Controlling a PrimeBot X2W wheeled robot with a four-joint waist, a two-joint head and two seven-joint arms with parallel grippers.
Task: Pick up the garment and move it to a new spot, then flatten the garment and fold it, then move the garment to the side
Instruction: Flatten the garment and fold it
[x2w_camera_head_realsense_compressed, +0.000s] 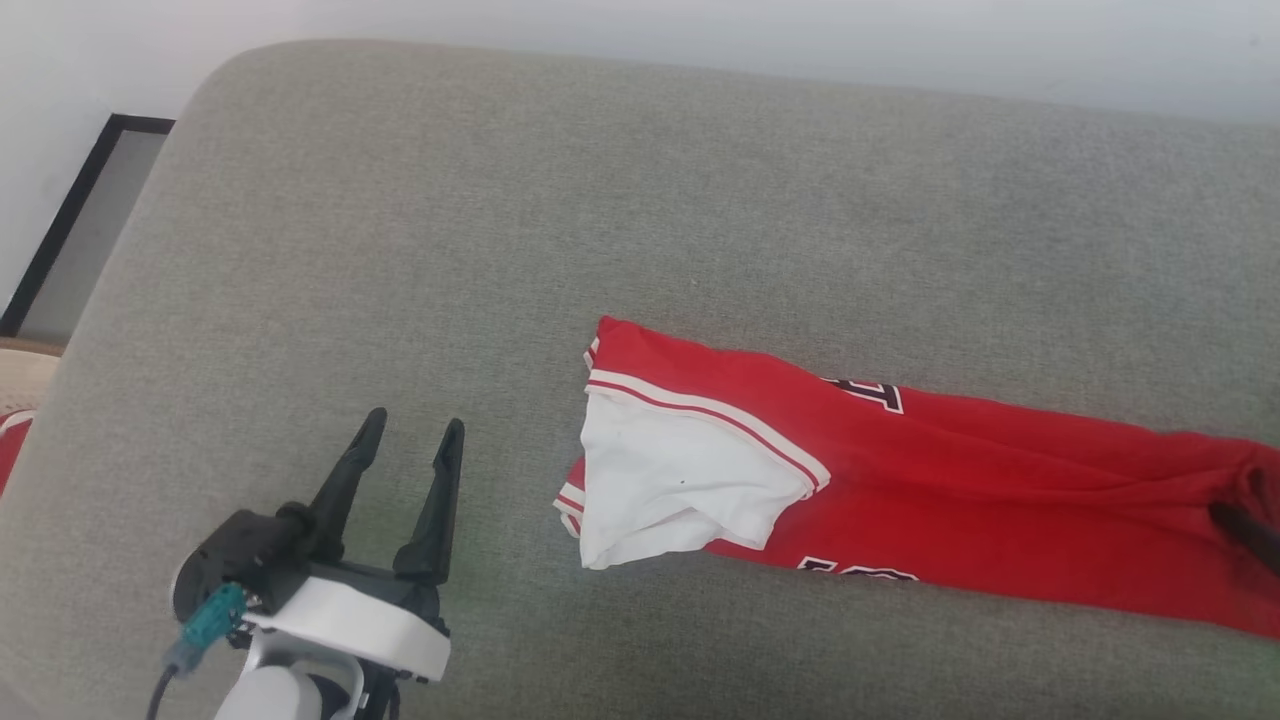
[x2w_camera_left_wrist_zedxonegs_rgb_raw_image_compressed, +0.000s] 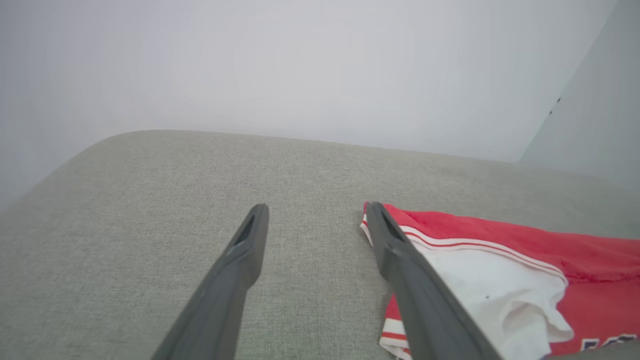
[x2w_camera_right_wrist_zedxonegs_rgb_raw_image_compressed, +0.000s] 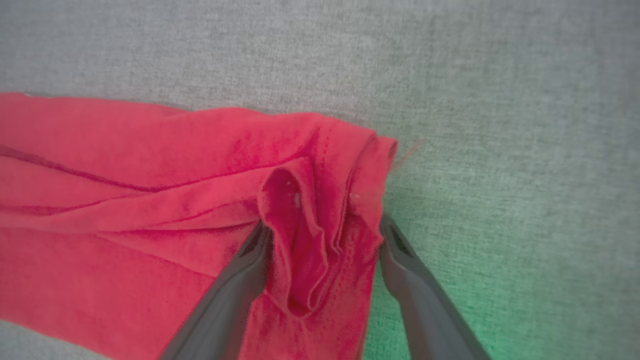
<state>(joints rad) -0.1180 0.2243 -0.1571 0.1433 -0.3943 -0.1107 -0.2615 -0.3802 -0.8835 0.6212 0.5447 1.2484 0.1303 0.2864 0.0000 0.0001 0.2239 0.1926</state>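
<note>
Garment (x2w_camera_head_realsense_compressed: 930, 480) first: the red jersey lies on a grey fabric cushion (x2w_camera_head_realsense_compressed: 600, 200), drawn out into a long, narrow band that runs from the middle of the head view to its right edge.

At the far left, the left gripper (x2w_camera_head_realsense_compressed: 415, 422) hangs over bare cushion with its two dark fingers spread and nothing between them. It sits just beside the jersey's left end without touching it. In the left wrist view one finger (x2w_camera_left_wrist_zedxonegs_rgb_raw_image_compressed: 395, 250) overlaps that end, but I cannot tell that it makes contact.

Next comes the jersey's left end, where a flap is turned back to show the white lining (x2w_camera_head_realsense_compressed: 680, 480), edged by the striped trim (x2w_camera_head_realsense_compressed: 700, 410). Bits of black lettering (x2w_camera_head_realsense_compressed: 875, 392) peek out at the band's far and near edges, so the front seems doubled over on itself.

At the right end, the right gripper (x2w_camera_right_wrist_zedxonegs_rgb_raw_image_compressed: 324, 224) stands with its fingers wide on either side of a puckered ridge of red cloth. The ridge lies between them but does not look pinched, so I read this gripper as released.

By my reading, the lengthwise folding looks done or nearly so, though creases and the loose flap remain. Folding the band across its length and moving it aside appear still to come.
</note>
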